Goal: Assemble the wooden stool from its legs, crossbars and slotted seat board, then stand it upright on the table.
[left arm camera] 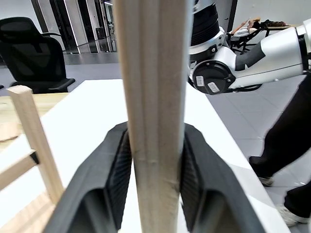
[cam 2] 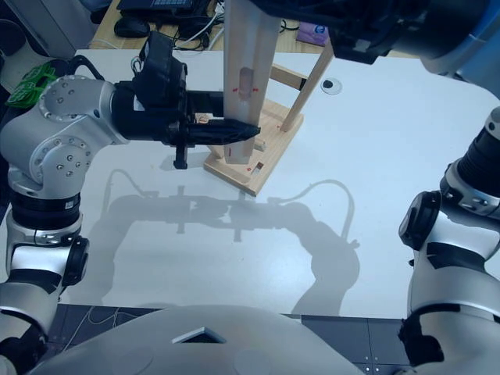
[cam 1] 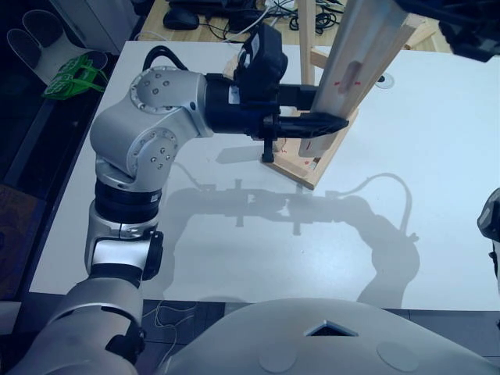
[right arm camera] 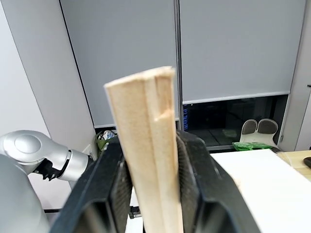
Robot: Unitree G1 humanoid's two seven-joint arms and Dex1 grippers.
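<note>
Left gripper (cam 1: 328, 125) and right gripper (right arm camera: 151, 170) clamp the pale wooden slotted leg upright at the pale leg-and-crossbar frame (cam 2: 266, 160) near the white table's (cam 2: 375, 156) far edge; joining them likely needs aligned downward pressure.

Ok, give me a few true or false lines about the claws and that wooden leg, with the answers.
1. The left claw is shut on the leg. True.
2. The right claw is open and empty. False: it is shut on the leg's upper end.
3. The leg has a slot cut in its face. True.
4. The leg lies flat on the table. False: it stands on end, with a claw gripping each end.
</note>
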